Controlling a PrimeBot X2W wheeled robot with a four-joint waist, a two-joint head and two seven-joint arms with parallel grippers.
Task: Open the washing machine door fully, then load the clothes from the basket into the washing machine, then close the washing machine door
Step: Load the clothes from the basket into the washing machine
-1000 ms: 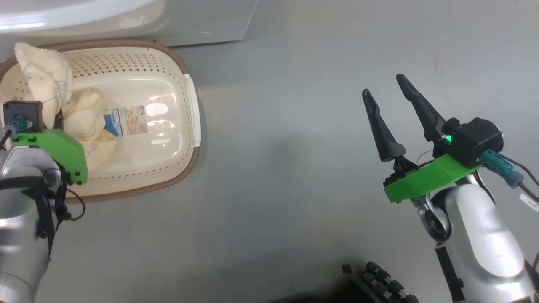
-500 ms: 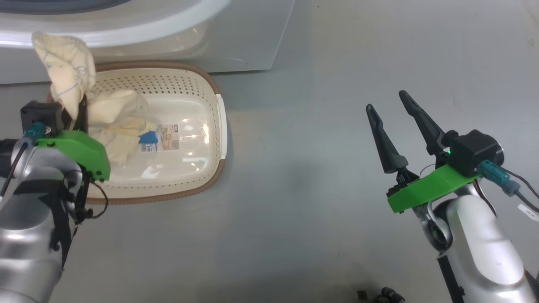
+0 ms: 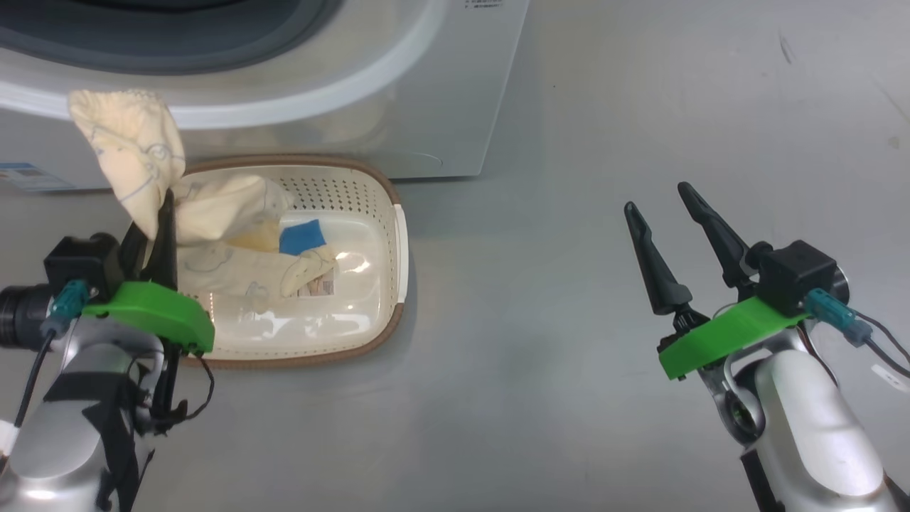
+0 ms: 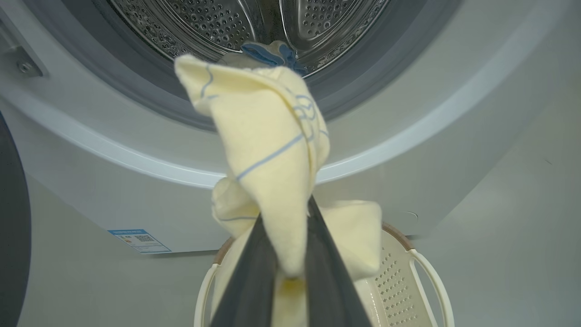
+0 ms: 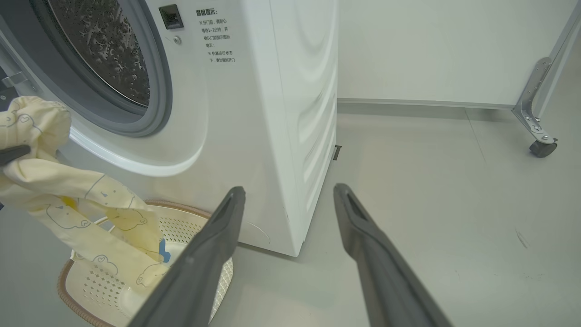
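Note:
My left gripper (image 3: 162,213) is shut on a cream-yellow piece of the clothes (image 3: 135,149), held up over the basket's left end with its tail trailing into the basket (image 3: 387,195). In the left wrist view the clothes (image 4: 268,136) bunch above the gripper (image 4: 286,210), in front of the washing machine (image 4: 408,136) and its open steel drum (image 4: 204,22). A dark edge of the washing machine door (image 4: 9,227) shows at far left. Off to the right my right gripper (image 3: 656,196) stands open and empty over the floor, well clear of the basket.
A blue label (image 3: 25,174) sits low on the machine's front. In the right wrist view the machine's white side (image 5: 308,113) faces bare grey floor, with a wall behind and a metal leg on a caster (image 5: 540,147) at far right.
The head camera has tilted up, bringing the machine's opening into view. My left gripper has lifted the cloth higher out of the basket. The right gripper stays open.

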